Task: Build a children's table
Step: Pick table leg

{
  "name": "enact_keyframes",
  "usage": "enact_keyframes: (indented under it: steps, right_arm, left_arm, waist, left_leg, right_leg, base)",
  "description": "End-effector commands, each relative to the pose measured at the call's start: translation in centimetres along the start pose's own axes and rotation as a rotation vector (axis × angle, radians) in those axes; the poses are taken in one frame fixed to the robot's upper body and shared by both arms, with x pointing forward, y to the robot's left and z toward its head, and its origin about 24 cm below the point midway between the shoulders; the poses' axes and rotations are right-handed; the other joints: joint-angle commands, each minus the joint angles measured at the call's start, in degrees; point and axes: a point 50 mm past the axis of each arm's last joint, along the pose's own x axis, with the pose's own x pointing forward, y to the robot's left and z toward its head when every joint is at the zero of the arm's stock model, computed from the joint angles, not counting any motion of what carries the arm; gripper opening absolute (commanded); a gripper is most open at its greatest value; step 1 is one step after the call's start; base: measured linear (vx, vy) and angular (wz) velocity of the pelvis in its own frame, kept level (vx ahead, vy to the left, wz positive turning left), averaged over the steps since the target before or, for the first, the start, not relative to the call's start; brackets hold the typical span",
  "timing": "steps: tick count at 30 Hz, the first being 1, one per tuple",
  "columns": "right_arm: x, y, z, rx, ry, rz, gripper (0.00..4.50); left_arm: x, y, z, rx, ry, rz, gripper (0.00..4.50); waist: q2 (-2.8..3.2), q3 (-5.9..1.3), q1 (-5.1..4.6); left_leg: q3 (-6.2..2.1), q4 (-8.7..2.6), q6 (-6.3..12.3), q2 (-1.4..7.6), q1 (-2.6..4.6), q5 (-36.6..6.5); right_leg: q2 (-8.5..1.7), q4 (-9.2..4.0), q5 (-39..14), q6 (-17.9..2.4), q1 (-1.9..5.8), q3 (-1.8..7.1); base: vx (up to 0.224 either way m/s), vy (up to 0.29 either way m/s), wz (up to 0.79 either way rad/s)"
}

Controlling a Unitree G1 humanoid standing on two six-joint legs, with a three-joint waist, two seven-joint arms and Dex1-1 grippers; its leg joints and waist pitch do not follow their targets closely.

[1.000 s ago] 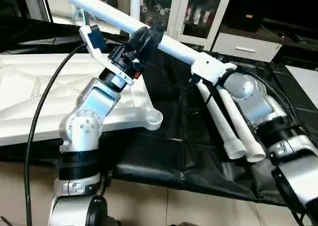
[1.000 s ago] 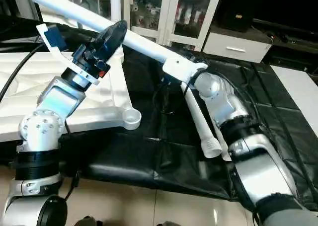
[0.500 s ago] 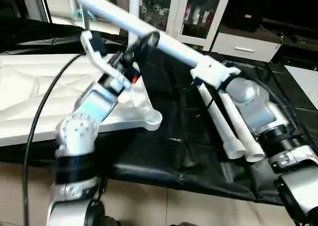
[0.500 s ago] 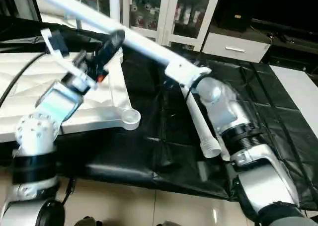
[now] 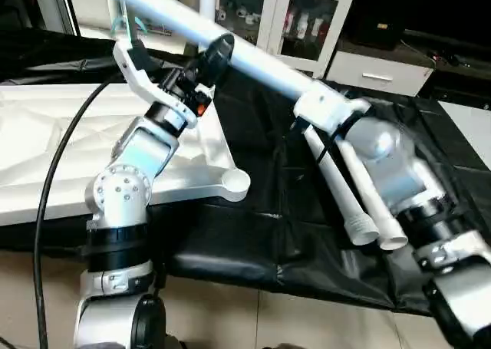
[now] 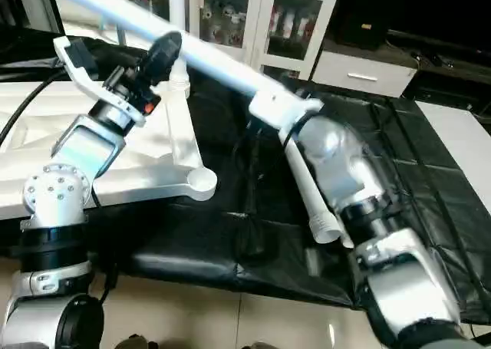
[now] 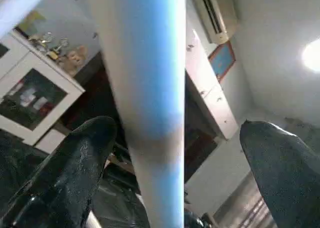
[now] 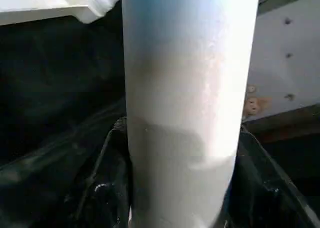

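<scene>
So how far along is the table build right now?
Little looks done: the tabletop lies underside up and its near corner socket is empty. In hand: the right pincer grips one leg, with the left pincer open around it. Two more legs lie on the black sheet.

Smooth white plastic tube leg (image 5: 230,48), slight sheen. Matt white plastic tabletop (image 5: 46,142), ribbed underside, round socket (image 5: 235,183) glossy at rim. Crinkled black sheet (image 5: 307,234), prob. plastic film, shiny in folds. Brushed silver metal forearms (image 5: 123,199), black rubbery-looking fingers (image 7: 65,173). Glass-fronted white cabinet (image 5: 295,19), glossy. Polished floor tiles (image 5: 253,318).
</scene>
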Motion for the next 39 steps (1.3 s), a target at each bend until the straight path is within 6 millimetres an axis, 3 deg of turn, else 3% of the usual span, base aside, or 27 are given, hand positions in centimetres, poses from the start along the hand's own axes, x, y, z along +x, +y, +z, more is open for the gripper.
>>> enact_keyframes:
  steps: [1,6,16,28,30,31,39]
  right_arm:
    - [-0.3,-0.6,0.1,-0.008,0.001,-0.019,1.89]
    - [-0.5,-0.6,0.1,-0.006,0.011,-0.022,1.89]
    - [-0.4,-0.5,0.2,-0.009,0.015,-0.016,1.89]
    - [-0.4,-0.5,0.3,-0.021,0.015,-0.014,1.89]
    - [-0.3,-0.4,0.4,-0.03,0.012,-0.009,1.89]
    - [-0.3,-0.3,0.5,-0.034,0.01,-0.007,1.89]
    - [-0.2,0.0,0.7,-0.048,0.0,0.005,1.89]
  left_arm:
    - [0.5,-0.5,-0.3,0.001,0.001,-0.012,4.33]
    - [0.4,-0.6,-0.4,-0.026,-0.003,-0.03,3.91]
    - [0.3,-0.3,-0.3,-0.032,-0.024,-0.013,3.14]
    - [0.3,0.4,-0.1,-0.017,-0.044,0.051,2.35]
    - [0.4,0.2,0.0,-0.018,-0.051,0.027,2.27]
    - [0.5,0.1,0.0,-0.019,-0.052,0.014,2.0]
    - [1.4,-0.6,-0.2,-0.001,-0.04,0.002,1.6]
  waist:
    - [1.18,-4.39,-0.04]
    - [1.28,-4.39,-0.01]
    - [1.36,-4.27,-0.13]
    - [1.29,-4.34,-0.01]
    - [1.23,-4.34,0.02]
    - [1.26,-4.3,0.0]
    - [1.25,-4.25,-0.04]
  left_leg:
    - [0.06,-4.02,-3.42,0.0,1.78,-24.4]
    - [0.09,-4.06,-3.34,0.02,1.85,-23.97]
    - [-0.06,-4.09,-3.72,0.02,2.05,-26.33]
    - [0.0,-4.13,-3.43,0.07,1.94,-24.89]
    - [0.03,-4.11,-3.42,0.06,1.95,-24.79]
    - [0.03,-4.13,-3.46,0.08,1.96,-24.88]
    - [-0.02,-4.09,-3.54,0.01,2.11,-26.22]
  right_leg:
    - [-0.78,-4.88,-18.97,-6.27,2.48,0.89]
    - [-0.71,-4.68,-17.18,-7.21,2.59,0.95]
    - [-0.75,-5.08,-20.35,-6.28,2.34,0.81]
    - [-0.81,-4.84,-18.29,-6.84,2.52,0.91]
    - [-0.83,-4.85,-18.23,-6.94,2.49,0.92]
    - [-0.81,-4.82,-18.28,-6.96,2.47,0.92]
    - [-0.79,-5.2,-20.53,-6.1,2.23,0.84]
  base:
    - [0.0,0.0,0.0]
    - [0.0,0.0,0.0]
    - [0.0,0.0,0.0]
    - [0.0,0.0,0.0]
    - [0.0,0.0,0.0]
    - [0.0,0.0,0.0]
    - [0.0,0.0,0.0]
